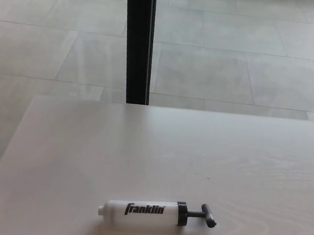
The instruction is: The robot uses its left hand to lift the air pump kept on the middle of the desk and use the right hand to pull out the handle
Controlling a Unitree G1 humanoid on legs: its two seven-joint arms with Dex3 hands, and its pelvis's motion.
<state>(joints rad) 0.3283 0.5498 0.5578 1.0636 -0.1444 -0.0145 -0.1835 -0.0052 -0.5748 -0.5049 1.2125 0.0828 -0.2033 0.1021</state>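
On a pale wood-grain worktop (209, 151) before a grey tiled floor (236, 58) and a black post (138, 40), we list one air pump (155, 211), lying flat near the front edge, white barrel lettered "Franklin", black collar, black T-handle (208, 216) pointing right; neither hand shows.

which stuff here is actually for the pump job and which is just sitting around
For the job:
- air pump, lying on its side
- its black handle, at the pump's right end
- desk it rests on

Just there:
- black post beyond the desk
- tiled floor

No robot hand in view.
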